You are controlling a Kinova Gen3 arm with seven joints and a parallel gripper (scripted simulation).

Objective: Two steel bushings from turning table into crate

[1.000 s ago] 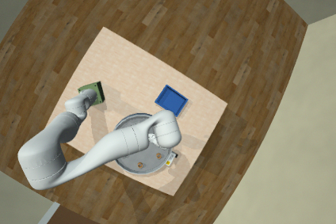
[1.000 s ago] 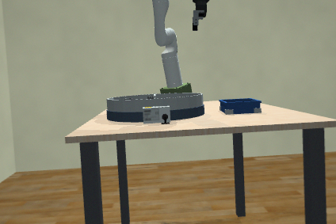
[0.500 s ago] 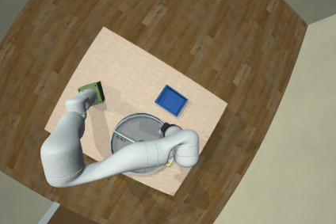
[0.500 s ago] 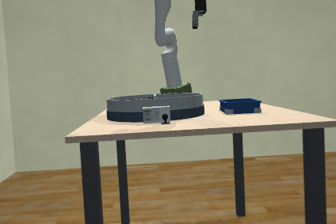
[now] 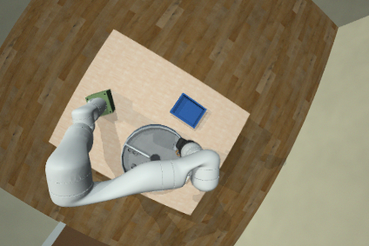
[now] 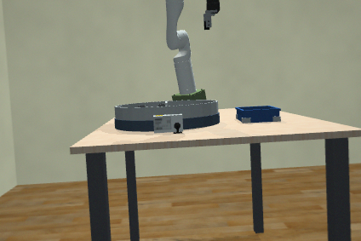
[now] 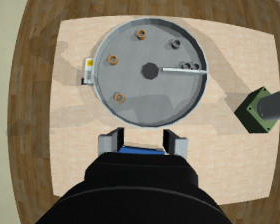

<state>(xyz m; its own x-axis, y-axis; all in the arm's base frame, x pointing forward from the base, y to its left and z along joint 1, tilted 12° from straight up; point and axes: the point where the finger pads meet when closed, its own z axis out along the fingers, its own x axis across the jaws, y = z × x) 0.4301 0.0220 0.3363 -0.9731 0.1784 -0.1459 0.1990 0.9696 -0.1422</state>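
The round grey turning table (image 7: 151,71) fills the middle of the wrist view. On it lie three brass-coloured bushings (image 7: 112,60) at the left and top, and small dark steel bushings (image 7: 176,47) at the upper right, two more (image 7: 189,66) by the wiper bar. The blue crate (image 5: 188,110) stands empty beside the turning table (image 5: 150,148); a strip of it shows between my fingers. My gripper (image 6: 207,23) is open and empty, high above the table, its fingers pointing down near the turning table's edge.
The arm's green base (image 5: 101,100) stands at the table's far-left edge. A small grey control box (image 6: 168,123) is fixed to the turning table's rim. The crate (image 6: 258,113) sits near the right table edge.
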